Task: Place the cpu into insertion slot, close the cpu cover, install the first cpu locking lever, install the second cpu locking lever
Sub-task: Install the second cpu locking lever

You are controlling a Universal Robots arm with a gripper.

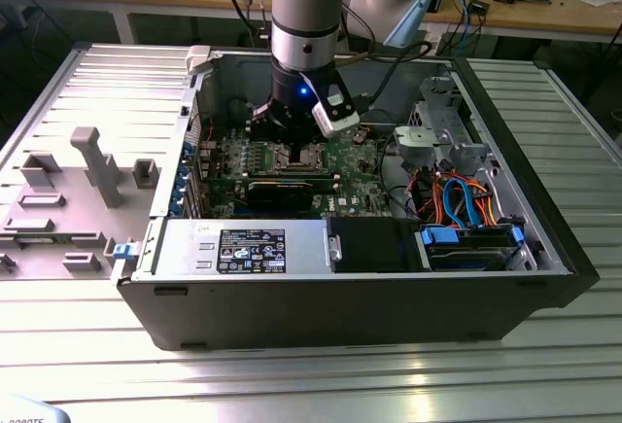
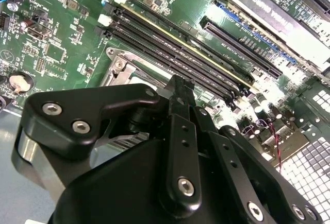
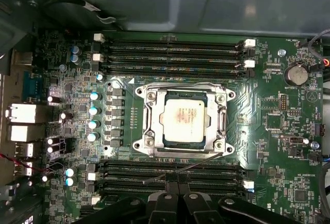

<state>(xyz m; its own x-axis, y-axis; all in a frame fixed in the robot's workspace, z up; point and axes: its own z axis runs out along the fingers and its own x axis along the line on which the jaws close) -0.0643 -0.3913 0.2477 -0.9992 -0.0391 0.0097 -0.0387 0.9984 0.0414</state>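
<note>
Jaws pressed together, holding nothing, hang low over the green motherboard inside the open computer case; their black fingers meet above the memory slots just beside the socket. The cpu lies flat in the insertion slot, framed by the cpu cover, which is down around it. One thin locking lever sticks out slantwise across the memory slots, unlatched.

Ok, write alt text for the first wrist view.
A silver cpu sits in the insertion slot of a green motherboard, framed by the cpu cover. Black memory slots run along two sides, and the black gripper hangs just beside the slot.
</note>
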